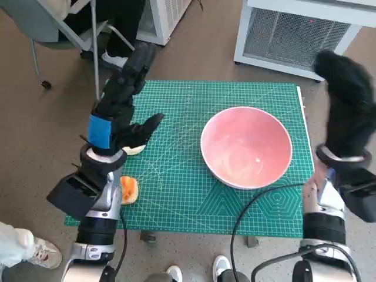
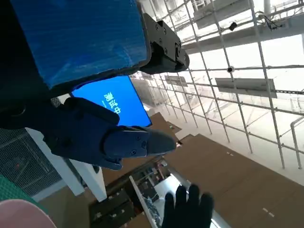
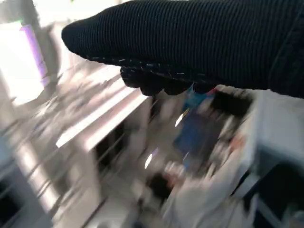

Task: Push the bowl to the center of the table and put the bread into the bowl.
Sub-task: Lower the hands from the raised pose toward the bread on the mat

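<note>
- The pink bowl [image 1: 247, 147] sits on the green cutting mat [image 1: 176, 176], right of the middle of the bench, so by my reckoning the push comes first.
- To do it well, the right hand [image 1: 346, 111] should come down beside the bowl's outer wall and press low and level toward the middle; a push near the rim could tip it.
- The bread [image 1: 128, 190], an orange-crusted piece, lies near the mat's left front edge, just beside the left forearm; a pale scrap [image 1: 134, 150] lies under the left hand.
- The left hand [image 1: 120, 111] is raised above the mat's left side, pointing away from the robot, its fingers [image 1: 136, 67] stretched out, thumb apart, holding nothing.
- The right hand is lifted off the bench's right edge, well apart from the bowl; whether its fingers [image 3: 156, 83] are curled or apart I cannot tell.
</note>
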